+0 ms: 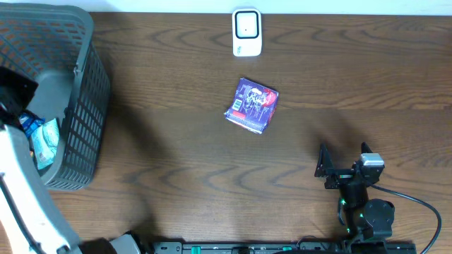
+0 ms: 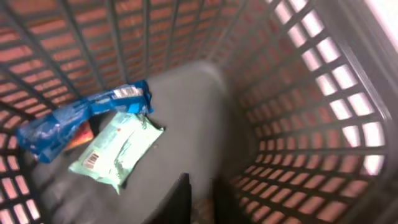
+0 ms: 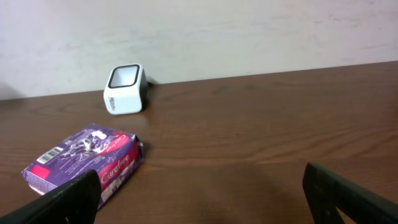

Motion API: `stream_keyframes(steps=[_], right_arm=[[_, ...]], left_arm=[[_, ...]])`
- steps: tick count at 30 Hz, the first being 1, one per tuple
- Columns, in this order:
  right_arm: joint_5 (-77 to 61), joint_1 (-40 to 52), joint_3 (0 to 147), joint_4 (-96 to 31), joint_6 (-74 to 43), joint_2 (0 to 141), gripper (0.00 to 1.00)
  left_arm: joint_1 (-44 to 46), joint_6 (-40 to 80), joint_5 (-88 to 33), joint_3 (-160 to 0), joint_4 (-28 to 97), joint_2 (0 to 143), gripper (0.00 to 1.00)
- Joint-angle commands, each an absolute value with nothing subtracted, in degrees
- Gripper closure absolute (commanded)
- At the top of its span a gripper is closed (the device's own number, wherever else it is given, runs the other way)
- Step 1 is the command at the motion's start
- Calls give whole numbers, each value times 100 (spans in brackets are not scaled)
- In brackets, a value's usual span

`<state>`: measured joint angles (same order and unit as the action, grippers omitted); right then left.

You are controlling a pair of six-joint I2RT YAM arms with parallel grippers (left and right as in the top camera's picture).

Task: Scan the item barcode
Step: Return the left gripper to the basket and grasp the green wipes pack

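A purple Carefree pack (image 1: 253, 106) lies flat mid-table, its barcode end showing in the right wrist view (image 3: 81, 163). The white scanner (image 1: 246, 32) stands at the back edge (image 3: 125, 88). My left arm reaches into the grey basket (image 1: 88, 106). There my left gripper (image 2: 202, 180) hangs over the basket floor, its fingers almost together with nothing between them. To its left lie a mint-green pack (image 2: 118, 148) with a barcode and a blue packet (image 2: 81, 115). My right gripper (image 1: 342, 159) stands wide open and empty, low over the table, right of the purple pack.
The basket's lattice walls (image 2: 298, 112) close in around the left gripper. A black cable (image 1: 417, 204) runs from the right arm's base at the front edge.
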<state>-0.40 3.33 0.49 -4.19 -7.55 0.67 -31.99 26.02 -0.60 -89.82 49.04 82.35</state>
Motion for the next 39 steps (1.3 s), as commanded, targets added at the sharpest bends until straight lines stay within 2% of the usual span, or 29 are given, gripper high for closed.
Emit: stream_keyframes(steps=[1,8,10,12,21,28,29,31,36,38,39], right_arm=[[-54,309,32,-427,-698,32,1],[-54,309,32,-427,-698,32,1],[-56,309,32,-427,-698,32,1],[-54,309,32,-427,-698,32,1],[-54,309,32,-427,-701,32,1],[-54,309,32,-427,-698,32,1],[-54,309,32,-427,-698,32,1],[-54,309,32,-427,-701,32,1],[-54,309,32,-427,-701,32,1],[-54,309,32,-427,-698,32,1],[-54,309,32,-427,-701,32,1]], left_arm=[[-3183,2377,915,-9002,5146,8353,53],[-3186,2167,1273,-8962,5470,9260,39],[-3186,2001,1273,-8952,5579,9598,32],[-3186,1964,1278,-8934,5721,10138,19],[-3186,1457,1275,-8930,5778,11504,17],[-3205,1267,1269,-8930,5542,12003,17],[-3205,1267,1269,-8930,5516,12049,20],[-3205,1269,1269,-8923,5474,12099,44],[-3205,1269,1052,-8919,5435,12136,69],[-3205,1269,921,-8919,5435,12136,93],[-3205,1267,847,-8919,5439,12136,92]])
